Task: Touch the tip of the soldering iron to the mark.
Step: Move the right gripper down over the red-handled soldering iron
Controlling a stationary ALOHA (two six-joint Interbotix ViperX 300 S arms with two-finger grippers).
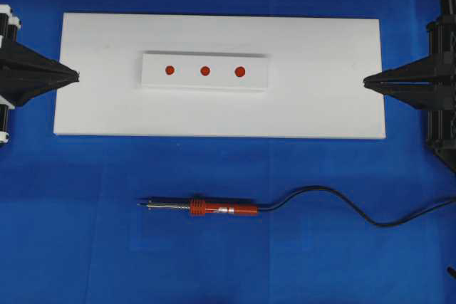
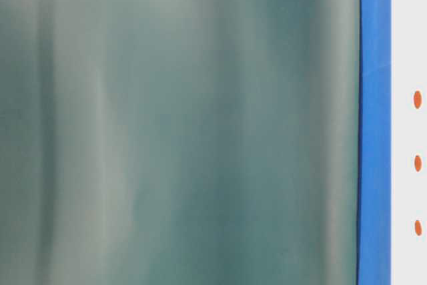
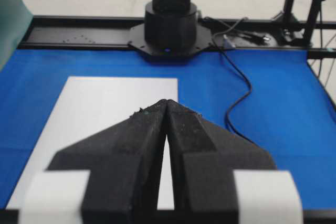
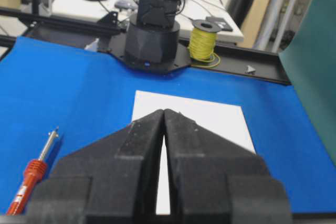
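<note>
Iron point(image 1: 206, 208) lies on the worktop point(image 1: 71, 233) below the block point(image 1: 205, 71), well apart from the mark point(image 1: 205, 71). Both grippers, left point(image 1: 71, 75) and right point(image 1: 369, 81), pressed together, empty. Likely light, rigid; grasp the handle; the cord point(image 1: 342, 204) may drag.

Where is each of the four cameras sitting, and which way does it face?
Overhead: straight down on the white board, soldering iron, both grippers at the side edges.
Table-level: sideways; mostly green blur, three red dots at right; no robot.
Left wrist: over the shut left gripper toward the opposite arm's base.
Right wrist: over the shut right gripper.
Both wrist views share the board.
</note>
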